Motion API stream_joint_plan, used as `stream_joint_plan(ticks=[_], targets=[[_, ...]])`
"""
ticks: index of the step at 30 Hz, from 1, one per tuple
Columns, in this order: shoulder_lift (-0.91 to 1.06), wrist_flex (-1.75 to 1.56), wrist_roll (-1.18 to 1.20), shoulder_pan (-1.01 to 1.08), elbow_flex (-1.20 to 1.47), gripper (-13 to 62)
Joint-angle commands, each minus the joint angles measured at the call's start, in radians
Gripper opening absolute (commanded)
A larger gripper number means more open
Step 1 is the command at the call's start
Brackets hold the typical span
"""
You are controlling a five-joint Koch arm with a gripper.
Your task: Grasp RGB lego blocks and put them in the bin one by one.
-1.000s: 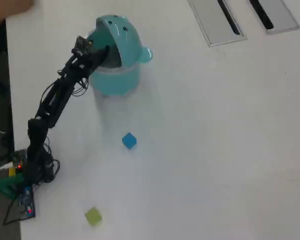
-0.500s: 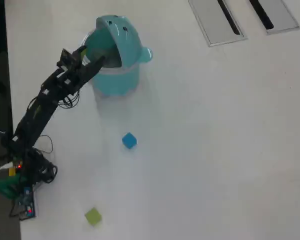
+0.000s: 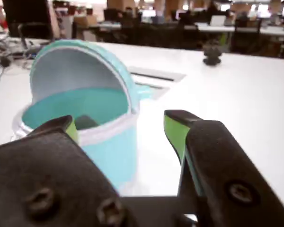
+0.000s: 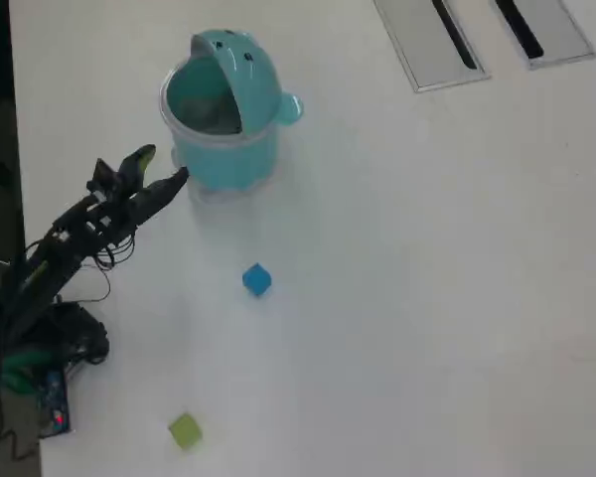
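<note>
White tabletop (image 4: 427, 298) fills the overhead view, with two grey slotted panels (image 4: 482, 38) set flush into it well to the right of the teal bin (image 4: 223, 149). Its domed lid (image 4: 240, 75) is tipped back, leaving the mouth open; a dim shape lies inside, colour not discernible. The gripper (image 4: 164, 169) hovers just left of the bin, jaws spread apart and empty; in the wrist view its green-lined fingers (image 3: 173, 130) frame the bin's (image 3: 109, 151) wall. The blue block (image 4: 257, 280) rests on the table below the bin, well apart from it. The yellow-green block (image 4: 186, 430) lies farther down still, near the lower edge.
</note>
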Motion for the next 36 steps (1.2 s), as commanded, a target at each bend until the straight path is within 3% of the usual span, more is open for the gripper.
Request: stream_joint_plan(ticks=[1,6,16,27,36], targets=[[0.028,-0.072,0.006,-0.002,-0.015,34.0],[0.087,-0.16,-0.005,-0.002,0.215,33.9],[0.121,-0.669,-0.035,-0.003,0.652,33.8],[0.087,-0.611,-0.064,0.002,0.669,32.4],[0.043,-0.518,-0.161,0.258,0.577,32.4]])
